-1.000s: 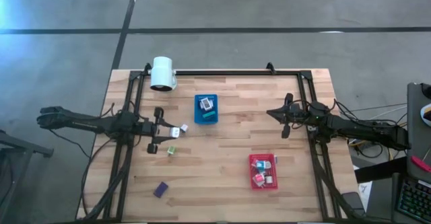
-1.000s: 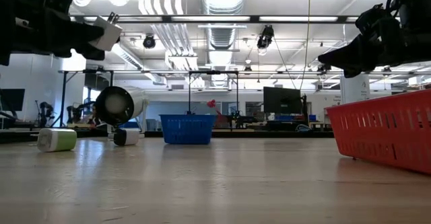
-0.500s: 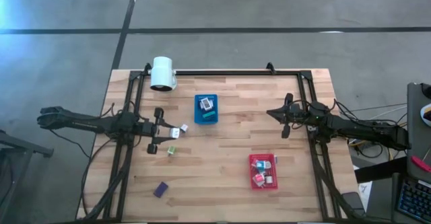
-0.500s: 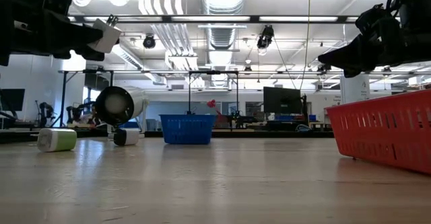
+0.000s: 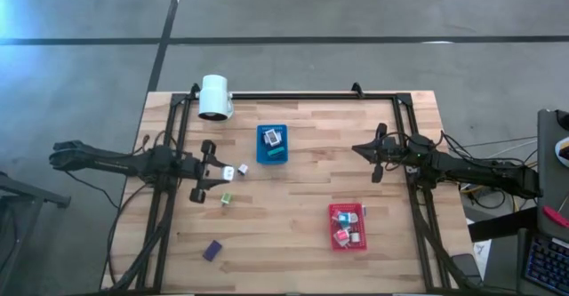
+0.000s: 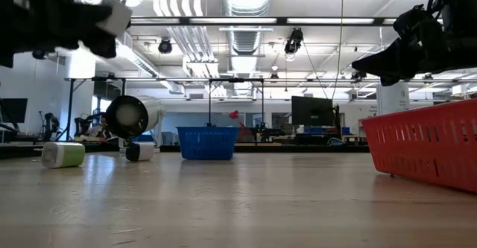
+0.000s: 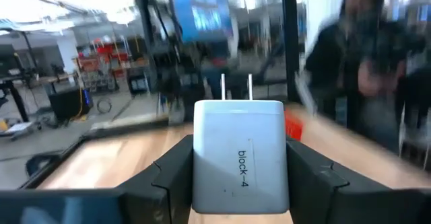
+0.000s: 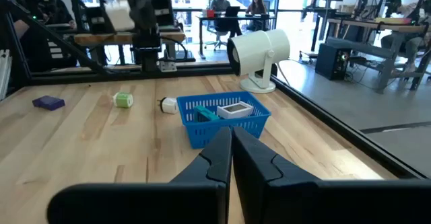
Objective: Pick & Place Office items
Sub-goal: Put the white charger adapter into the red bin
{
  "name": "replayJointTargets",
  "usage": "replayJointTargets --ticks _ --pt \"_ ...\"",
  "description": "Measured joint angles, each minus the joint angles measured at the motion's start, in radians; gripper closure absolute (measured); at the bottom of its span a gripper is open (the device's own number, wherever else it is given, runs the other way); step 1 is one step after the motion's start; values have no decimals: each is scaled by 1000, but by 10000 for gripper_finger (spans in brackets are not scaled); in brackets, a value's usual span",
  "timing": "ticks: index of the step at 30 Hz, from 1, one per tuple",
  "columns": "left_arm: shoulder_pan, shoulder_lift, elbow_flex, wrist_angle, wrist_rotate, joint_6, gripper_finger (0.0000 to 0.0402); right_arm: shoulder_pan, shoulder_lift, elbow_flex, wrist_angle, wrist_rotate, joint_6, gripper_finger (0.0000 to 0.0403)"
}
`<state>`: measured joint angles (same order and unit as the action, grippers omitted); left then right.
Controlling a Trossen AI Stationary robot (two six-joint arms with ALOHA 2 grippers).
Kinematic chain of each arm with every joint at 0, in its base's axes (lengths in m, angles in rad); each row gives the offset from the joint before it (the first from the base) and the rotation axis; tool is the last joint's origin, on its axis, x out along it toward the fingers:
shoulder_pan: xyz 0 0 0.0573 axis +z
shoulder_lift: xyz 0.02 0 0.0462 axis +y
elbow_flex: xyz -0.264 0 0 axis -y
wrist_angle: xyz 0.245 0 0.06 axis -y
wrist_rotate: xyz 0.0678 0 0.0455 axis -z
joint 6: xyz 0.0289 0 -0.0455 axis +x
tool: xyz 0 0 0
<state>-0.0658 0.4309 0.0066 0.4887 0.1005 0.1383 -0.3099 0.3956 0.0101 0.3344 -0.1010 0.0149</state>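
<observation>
Left end effector [image 5: 217,168]: fingers part-open and clamped on a white boxy plastic charger block [image 7: 238,155] with two metal prongs, gripped by its flat sides, prongs pointing up, across the gripper's forward direction. In the low view the load hangs well above the wooden slatted table [image 5: 293,234]. The blue rectangular plastic tray [image 5: 272,144], already holding several pieces, lies just beyond the held block, forward and slightly toward the far edge; judged the likely drop point, and this arm is the nearer one. A small green-and-white block [image 5: 226,199] rests on the table beside the end effector. Right end effector [image 5: 374,158]: fingers fully closed, empty, waiting near the right rail
</observation>
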Motion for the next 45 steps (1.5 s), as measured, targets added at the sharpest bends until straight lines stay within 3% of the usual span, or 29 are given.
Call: replayJointTargets --ticks 7,20,25,30,37,42,45 --pt "0 57 140 -4 0 -84 226 0 0 0 8 48 0 394" --pt "65 368 525 -78 3 -49 226 0 1 0 11 49 4 394" --pt "152 556 711 -193 170 -42 226 0 1 -1 30 49 9 394" --pt "191 751 835 -191 231 -50 226 0 1 -1 72 49 22 394" --pt "196 958 926 -137 282 -15 226 0 1 -1 82 25 60 394" --pt "199 1048 930 -52 282 -16 226 0 1 -1 203 -93 72 391" --pt "201 1080 930 8 282 -59 226 10 0 -1 288 -112 49 374"
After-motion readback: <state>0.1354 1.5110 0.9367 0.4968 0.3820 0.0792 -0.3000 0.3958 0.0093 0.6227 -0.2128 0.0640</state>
